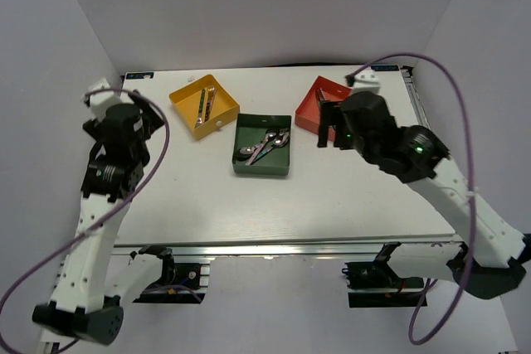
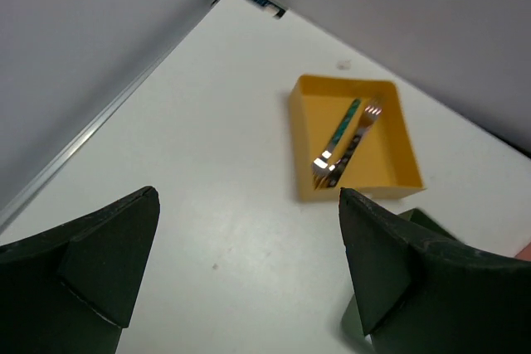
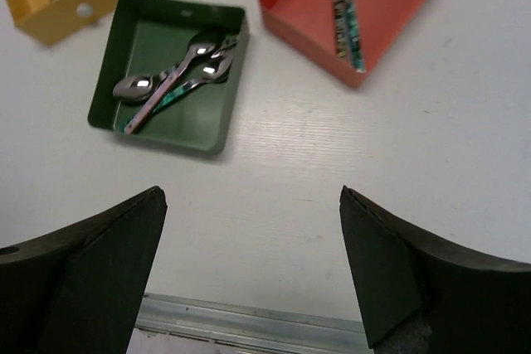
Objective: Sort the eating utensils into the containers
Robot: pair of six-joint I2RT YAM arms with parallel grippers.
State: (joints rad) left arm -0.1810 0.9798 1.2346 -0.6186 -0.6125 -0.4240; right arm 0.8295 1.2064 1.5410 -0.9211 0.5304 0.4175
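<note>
The left gripper [image 2: 249, 205] is seen from its own wrist with its dark fingers spread wide and nothing held between them; bare white table [image 1: 332, 196] is shown through the gap. The right gripper [image 3: 253, 196] is likewise held wide open and empty above the table, near the red-orange tray. Beyond the left gripper the yellow tray [image 2: 315, 118] is seen — forks [image 2: 344, 143] are laid in it side by side, one with a teal-green handle; their exact number cannot be told. In the right wrist view the dark green tray [image 3: 141, 47] is shown at centre, with three spoons [image 3: 178, 76] overlapping diagonally, two bowls toward the right and one at the left. To its right the red-orange tray [image 3: 390, 6] is set — slim utensils [image 3: 344, 14] with teal-patterned handles are laid in it, their far ends cut off by the frame edge. From above, the three trays are seen apart from one another, the red-orange one partly hidden by the right arm.
</note>
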